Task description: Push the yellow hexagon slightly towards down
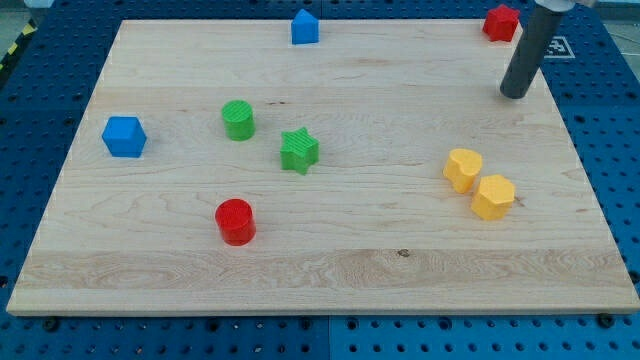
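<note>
Yellow hexagon (494, 196) lies at the counter's (400, 270) right, touching a second yellow block (463, 169). My tip (514, 95) stands above both, well apart; the rod carries no fingers.

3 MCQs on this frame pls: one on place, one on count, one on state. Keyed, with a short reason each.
1. Where is my tip relative to the yellow hexagon?
A. Toward the view's top, apart from it
B. Touching its bottom edge
C. At the view's left, by the blue blocks

2. How many green blocks are on the board?
A. One
B. Two
C. Three

3. How do the two yellow blocks sit?
A. At opposite corners
B. Stacked
C. Side by side, close together

Key:
1 A: my tip is well above the yellow hexagon, with bare board between.
2 B: only the green cylinder and the green star.
3 C: the other yellow block lies right by the hexagon's upper left.
</note>
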You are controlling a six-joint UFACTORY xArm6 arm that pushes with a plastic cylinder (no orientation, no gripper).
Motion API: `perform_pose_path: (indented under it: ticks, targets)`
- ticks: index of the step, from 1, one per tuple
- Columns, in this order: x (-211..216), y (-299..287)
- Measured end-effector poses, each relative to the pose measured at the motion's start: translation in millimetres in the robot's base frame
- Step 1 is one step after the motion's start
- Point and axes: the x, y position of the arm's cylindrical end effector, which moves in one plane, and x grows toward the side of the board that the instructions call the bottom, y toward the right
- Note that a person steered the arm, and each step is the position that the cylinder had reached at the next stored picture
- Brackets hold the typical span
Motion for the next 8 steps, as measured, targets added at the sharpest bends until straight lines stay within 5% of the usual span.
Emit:
perform_pose_path:
  ticks: [4,8]
  targets:
    - [104,-1]
    - [128,-50]
